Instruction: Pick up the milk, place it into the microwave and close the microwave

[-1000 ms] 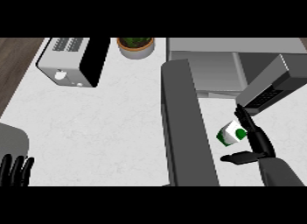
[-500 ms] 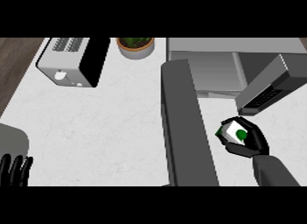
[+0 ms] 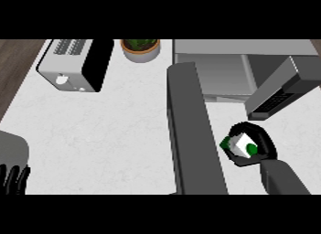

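- White tabletop (image 3: 102, 137) holds a toaster (image 3: 75, 64) and an open microwave (image 3: 257, 68).
- Right hand (image 3: 260, 148) has its fingers curled round the milk (image 3: 240, 145).
- Milk could bump the microwave door (image 3: 284, 89) going in.
- Left hand (image 3: 8, 179) rests, fingers straight.

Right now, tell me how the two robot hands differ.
The right robot hand is curled round the milk carton, while the left robot hand holds nothing and its fingers are straight. The right robot hand sits over the counter just below the open microwave; the left robot hand rests at the view's lower left edge, fingers up. Both are black.
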Robot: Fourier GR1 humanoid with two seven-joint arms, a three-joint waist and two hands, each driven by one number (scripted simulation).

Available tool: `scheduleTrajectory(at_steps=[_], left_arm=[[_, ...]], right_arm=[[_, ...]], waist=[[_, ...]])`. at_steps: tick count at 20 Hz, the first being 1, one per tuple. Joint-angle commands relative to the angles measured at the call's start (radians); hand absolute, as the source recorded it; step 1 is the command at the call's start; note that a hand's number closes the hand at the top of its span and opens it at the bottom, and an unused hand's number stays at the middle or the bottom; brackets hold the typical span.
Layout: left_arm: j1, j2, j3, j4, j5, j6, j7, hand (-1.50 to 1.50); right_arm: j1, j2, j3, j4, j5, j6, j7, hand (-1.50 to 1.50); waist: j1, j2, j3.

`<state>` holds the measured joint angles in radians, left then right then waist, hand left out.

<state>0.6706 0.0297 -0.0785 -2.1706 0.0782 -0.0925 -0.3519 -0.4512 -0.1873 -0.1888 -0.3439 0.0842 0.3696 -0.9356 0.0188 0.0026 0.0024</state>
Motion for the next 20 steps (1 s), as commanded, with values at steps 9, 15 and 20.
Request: scheduleTrajectory(at_steps=[9,15,20], left_arm=[[0.028,0.023,0.08,-0.018,0.079,-0.037,-0.015,-1.5],[0.073,0.01,0.052,-0.027,0.045,-0.044,-0.01,-1.5],[0.055,0.012,0.103,0.04,0.104,-0.077,-0.063,-1.5]], right_arm=[[0.056,-0.016,-0.019,-0.176,-0.107,0.11,-0.022,1.5],[0.206,0.133,0.076,-0.544,-0.133,-0.038,0.191,1.5],[0.384,0.169,0.141,-0.898,-0.193,-0.029,0.402,1.5]], waist=[[-0.019,-0.007,-0.003],[-0.033,-0.013,-0.004],[-0.038,-0.013,-0.005]])
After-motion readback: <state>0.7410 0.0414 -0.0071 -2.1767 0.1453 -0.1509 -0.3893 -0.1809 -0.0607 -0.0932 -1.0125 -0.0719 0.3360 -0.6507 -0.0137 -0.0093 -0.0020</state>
